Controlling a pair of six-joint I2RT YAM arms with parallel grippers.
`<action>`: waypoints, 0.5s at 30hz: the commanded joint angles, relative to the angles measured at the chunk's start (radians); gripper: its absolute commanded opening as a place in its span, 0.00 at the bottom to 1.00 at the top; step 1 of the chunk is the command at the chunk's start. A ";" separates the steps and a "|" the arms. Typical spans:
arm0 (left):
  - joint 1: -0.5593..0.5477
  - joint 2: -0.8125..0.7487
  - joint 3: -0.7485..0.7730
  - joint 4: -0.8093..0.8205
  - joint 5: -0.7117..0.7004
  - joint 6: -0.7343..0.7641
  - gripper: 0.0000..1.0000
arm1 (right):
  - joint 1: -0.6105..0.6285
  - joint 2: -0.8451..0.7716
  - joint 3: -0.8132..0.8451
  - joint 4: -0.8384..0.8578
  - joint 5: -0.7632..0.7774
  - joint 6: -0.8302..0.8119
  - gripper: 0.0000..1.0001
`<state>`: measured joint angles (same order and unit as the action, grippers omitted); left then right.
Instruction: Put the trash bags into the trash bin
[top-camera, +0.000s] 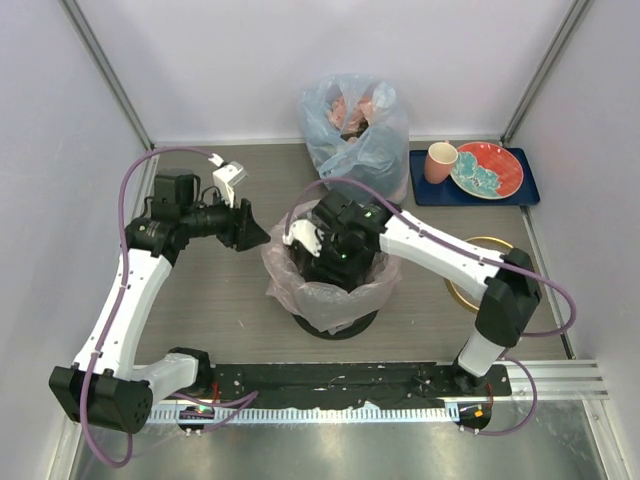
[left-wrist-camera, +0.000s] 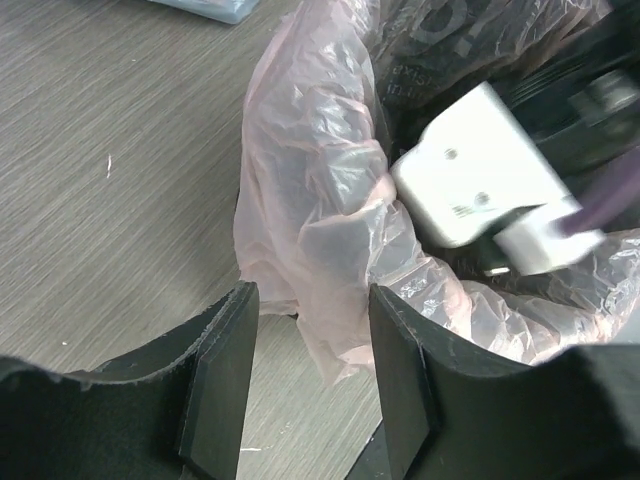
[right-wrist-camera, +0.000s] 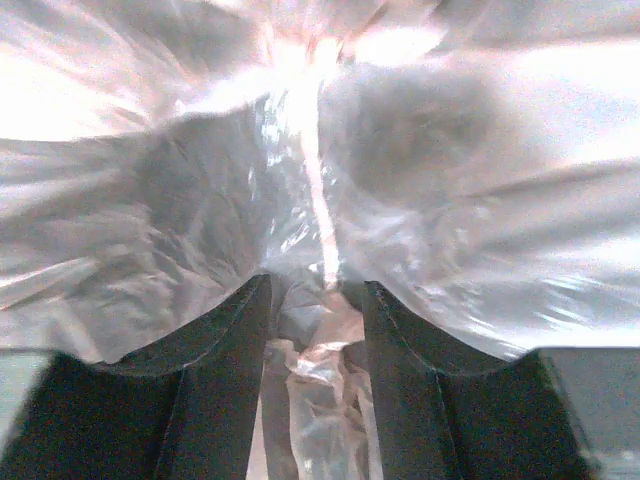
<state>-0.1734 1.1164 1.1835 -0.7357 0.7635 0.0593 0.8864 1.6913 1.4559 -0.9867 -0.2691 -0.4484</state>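
The black trash bin (top-camera: 340, 327) stands mid-table. The pale-pink trash bag (top-camera: 300, 292) lines it, its mouth draped over the rim. My right gripper (top-camera: 336, 262) reaches down inside the bag, fingertips hidden in the top view. In the right wrist view its jaws (right-wrist-camera: 315, 300) stand apart with crumpled bag plastic (right-wrist-camera: 320, 370) between them. My left gripper (top-camera: 260, 234) is open at the bin's left rim. In the left wrist view (left-wrist-camera: 312, 300) a hanging fold of the bag (left-wrist-camera: 300, 200) lies just ahead of its open fingers, ungripped.
The gold hoop (top-camera: 458, 294) lies on the table right of the bin, partly under my right arm. A bluish bag with reddish contents (top-camera: 355, 120) stands behind the bin. A dark blue tray (top-camera: 425, 188) with a red plate and a pink cup sits at the back right.
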 joint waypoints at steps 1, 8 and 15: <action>0.006 -0.015 -0.004 -0.017 0.008 0.030 0.51 | 0.000 -0.113 0.136 -0.006 0.010 0.043 0.50; -0.018 0.005 -0.025 -0.047 0.017 0.051 0.54 | -0.056 -0.191 0.197 -0.029 0.039 0.074 0.56; -0.043 0.005 0.023 -0.106 -0.150 0.047 0.84 | -0.488 -0.200 0.397 -0.177 -0.047 0.140 0.64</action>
<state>-0.2169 1.1316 1.1553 -0.7952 0.7052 0.0940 0.6838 1.5230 1.7351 -1.0676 -0.2699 -0.3588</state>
